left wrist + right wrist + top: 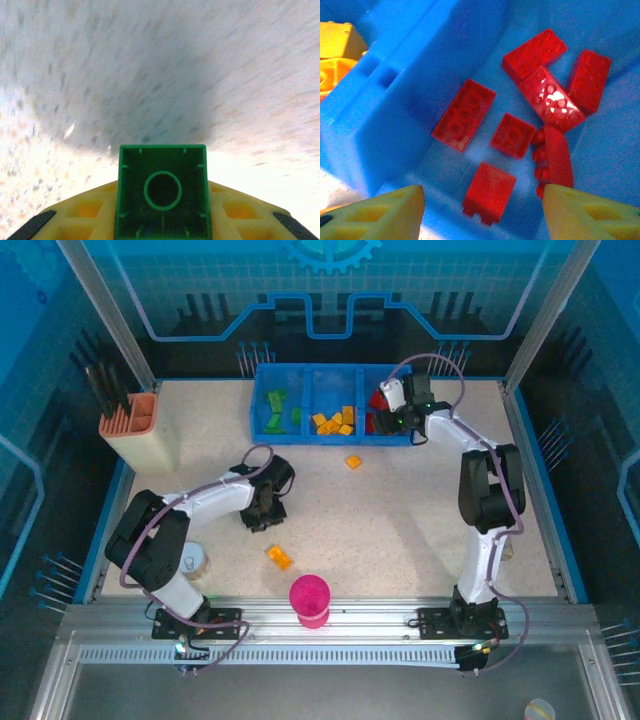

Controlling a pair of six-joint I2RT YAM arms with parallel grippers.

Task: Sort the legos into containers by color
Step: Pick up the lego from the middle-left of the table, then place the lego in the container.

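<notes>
Nearest, beside a pink ribbed cup (309, 598), one orange brick (279, 557) lies loose on the speckled table (420, 520). Just beyond, the left gripper (264, 512) is clamped on a green brick (162, 195), whose hollow underside shows. A second orange brick (353, 462) lies near the blue tray (256, 400). Farthest, the right gripper (481, 200) hangs half-spread, holding nothing, above the red bricks (465, 115) in the tray's right compartment (612, 150).

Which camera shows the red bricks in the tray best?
The right wrist view: the red bricks lie large and clear in the blue tray. The top view shows them small, partly hidden behind the right arm.
</notes>
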